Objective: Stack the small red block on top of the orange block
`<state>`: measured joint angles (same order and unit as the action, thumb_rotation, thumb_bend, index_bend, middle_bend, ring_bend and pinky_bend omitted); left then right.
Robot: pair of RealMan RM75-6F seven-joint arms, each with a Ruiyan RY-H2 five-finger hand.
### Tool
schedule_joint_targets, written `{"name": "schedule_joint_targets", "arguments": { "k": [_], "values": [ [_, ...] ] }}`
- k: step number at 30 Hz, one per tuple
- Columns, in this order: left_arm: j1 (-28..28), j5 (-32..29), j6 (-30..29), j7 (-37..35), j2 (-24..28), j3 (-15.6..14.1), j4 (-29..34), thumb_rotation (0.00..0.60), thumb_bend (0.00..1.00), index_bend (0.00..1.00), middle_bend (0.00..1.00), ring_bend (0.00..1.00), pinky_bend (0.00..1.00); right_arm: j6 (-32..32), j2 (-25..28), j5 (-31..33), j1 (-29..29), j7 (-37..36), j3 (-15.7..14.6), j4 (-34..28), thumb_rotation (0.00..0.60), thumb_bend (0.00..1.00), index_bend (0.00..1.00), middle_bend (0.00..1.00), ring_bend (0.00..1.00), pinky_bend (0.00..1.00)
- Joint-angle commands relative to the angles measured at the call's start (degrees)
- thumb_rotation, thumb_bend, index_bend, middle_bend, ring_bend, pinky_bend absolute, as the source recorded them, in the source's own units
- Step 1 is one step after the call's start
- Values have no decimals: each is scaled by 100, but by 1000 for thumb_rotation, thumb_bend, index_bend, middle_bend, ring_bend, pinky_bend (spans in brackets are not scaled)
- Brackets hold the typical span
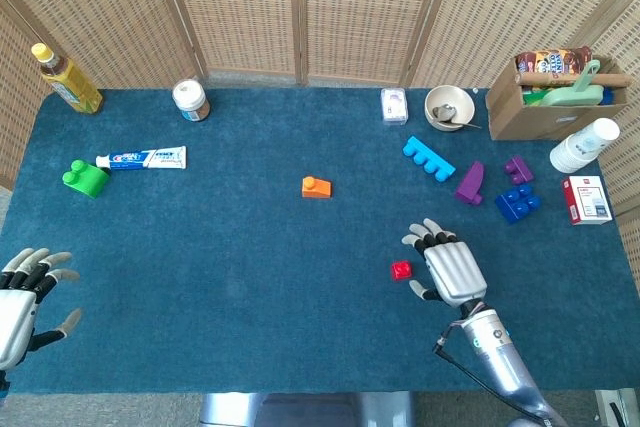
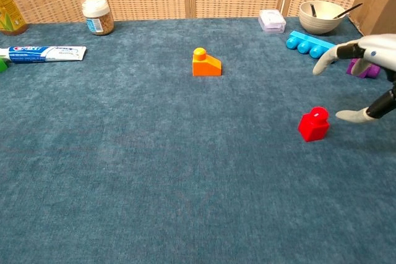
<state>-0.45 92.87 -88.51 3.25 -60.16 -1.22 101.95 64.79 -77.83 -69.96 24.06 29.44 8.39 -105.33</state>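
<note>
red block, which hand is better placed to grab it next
The right hand: it hovers open just beside the small red block. The left hand sits at the table's far left edge, well away from it.

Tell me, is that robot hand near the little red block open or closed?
Open. The right robot hand has its fingers spread beside the small red block and holds nothing.

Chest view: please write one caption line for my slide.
Right hand, fingers spread, hovers beside the small red block; the orange block waits apart on the blue table.
</note>
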Motion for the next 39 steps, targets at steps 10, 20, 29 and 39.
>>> {"name": "schedule_joint_targets", "arguments": {
  "k": [10, 20, 29, 39],
  "values": [
    [-75, 112, -42, 26, 51, 45, 83, 600, 324, 362, 244, 155, 111, 186, -290, 534, 191, 664, -61, -11, 511, 252, 198, 178, 101, 279],
    [-59, 98, -89, -88, 48, 31, 12, 600, 324, 361, 244, 155, 110, 208, -436, 755, 279, 863, -208, 21, 510, 253, 198, 178, 101, 279],
    [-39, 81, -113, -191, 33, 10, -83, 600, 324, 362, 244, 155, 110, 188, -547, 869, 376, 954, -282, 126, 511, 252, 202, 178, 101, 279],
    [-45, 57, -107, -227, 3, 11, -132, 600, 325, 362, 244, 155, 111, 151, -640, 1055, 478, 1024, -320, 248, 513, 254, 233, 178, 101, 279]
  ]
}}
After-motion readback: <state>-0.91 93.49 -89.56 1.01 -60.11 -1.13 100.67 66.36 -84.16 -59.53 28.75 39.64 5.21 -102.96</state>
